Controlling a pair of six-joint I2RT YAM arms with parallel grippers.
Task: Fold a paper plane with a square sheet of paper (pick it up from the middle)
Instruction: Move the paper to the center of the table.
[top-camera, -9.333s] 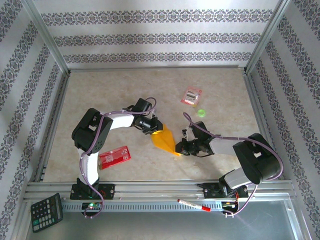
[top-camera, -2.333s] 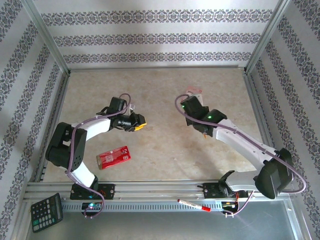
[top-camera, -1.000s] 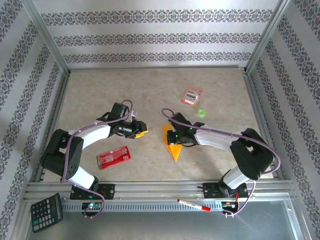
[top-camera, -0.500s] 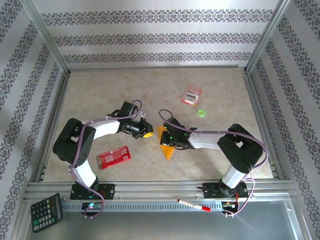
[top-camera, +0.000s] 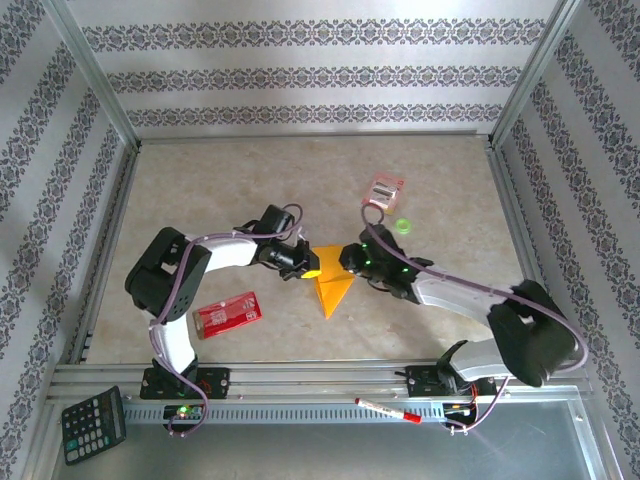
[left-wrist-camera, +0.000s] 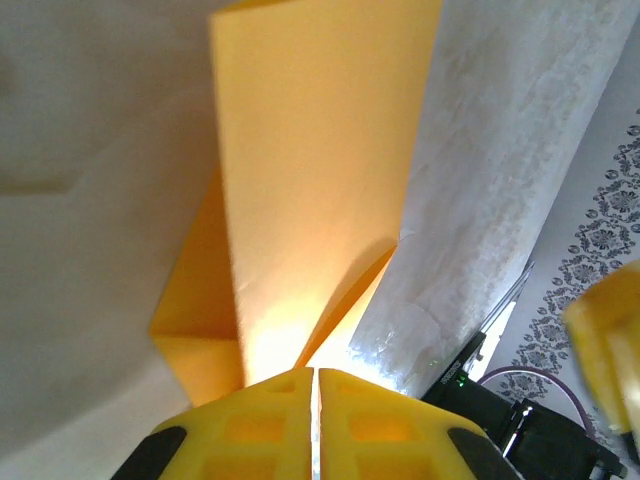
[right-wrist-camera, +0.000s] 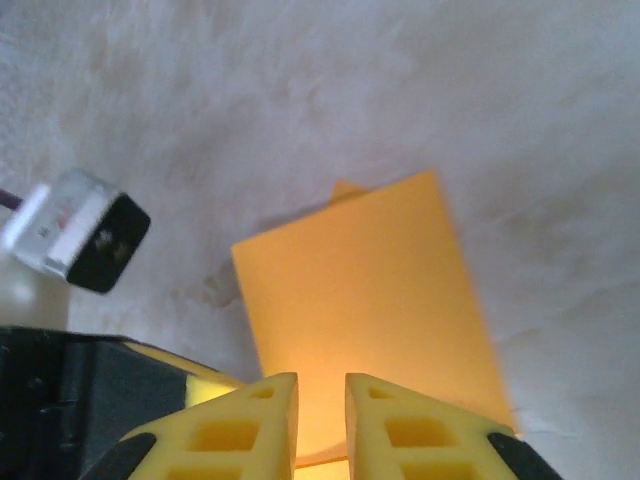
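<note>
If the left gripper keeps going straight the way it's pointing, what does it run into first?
The folded orange paper. The left gripper points straight at it, with the sheet right at its tips; whether they touch is unclear. The right gripper sits just beyond.

Half a second on, the left hand (top-camera: 306, 268) has slid right to the folded paper (top-camera: 331, 290) and now pinches its left corner. The right hand (top-camera: 349, 262) has shifted to the paper's far right corner, its arm swung out rightward.

Lab rig (aluminium frame (top-camera: 320, 375), wallpaper (top-camera: 300, 75))
</note>
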